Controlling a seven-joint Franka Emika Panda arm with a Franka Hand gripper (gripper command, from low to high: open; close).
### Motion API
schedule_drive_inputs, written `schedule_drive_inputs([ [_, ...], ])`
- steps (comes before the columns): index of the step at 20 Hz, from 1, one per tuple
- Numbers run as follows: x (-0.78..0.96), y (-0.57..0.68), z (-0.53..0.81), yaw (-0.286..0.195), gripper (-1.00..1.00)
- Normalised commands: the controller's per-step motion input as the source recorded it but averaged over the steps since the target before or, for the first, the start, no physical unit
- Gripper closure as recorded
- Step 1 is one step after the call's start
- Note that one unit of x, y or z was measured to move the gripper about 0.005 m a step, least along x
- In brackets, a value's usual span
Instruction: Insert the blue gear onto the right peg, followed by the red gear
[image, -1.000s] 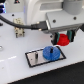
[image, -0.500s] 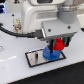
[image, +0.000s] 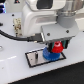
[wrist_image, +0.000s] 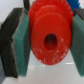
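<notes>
In the exterior view the blue gear (image: 51, 54) lies flat at the right end of the white plate with the black border (image: 35, 58). The right peg goes up through it. My gripper (image: 56, 46) is directly above the blue gear, shut on the red gear (image: 57, 48), which hangs just above or touching the blue one. In the wrist view the red gear (wrist_image: 49, 35) fills the frame between the teal finger pads (wrist_image: 21, 47), its centre hole facing the camera. A thin dark left peg (image: 36, 59) stands on the plate.
The plate rests on a white table (image: 20, 74). The arm's white body (image: 37, 17) and a black cable (image: 12, 36) hang over the table on the exterior view's left. A dark block stands at the far left edge.
The gripper with the red gear has come down towards the blue gear on the plate. The blue gear has not moved.
</notes>
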Motion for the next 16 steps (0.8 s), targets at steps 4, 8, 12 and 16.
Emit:
schedule_drive_inputs([
  [4, 0.09, -0.12, 0.39, 0.000, 1.00],
  [8, 0.26, -0.11, 0.04, 0.000, 1.00],
  [12, 0.33, -0.11, -0.09, 0.000, 1.00],
  [16, 0.27, -0.21, -0.16, 0.000, 1.00],
])
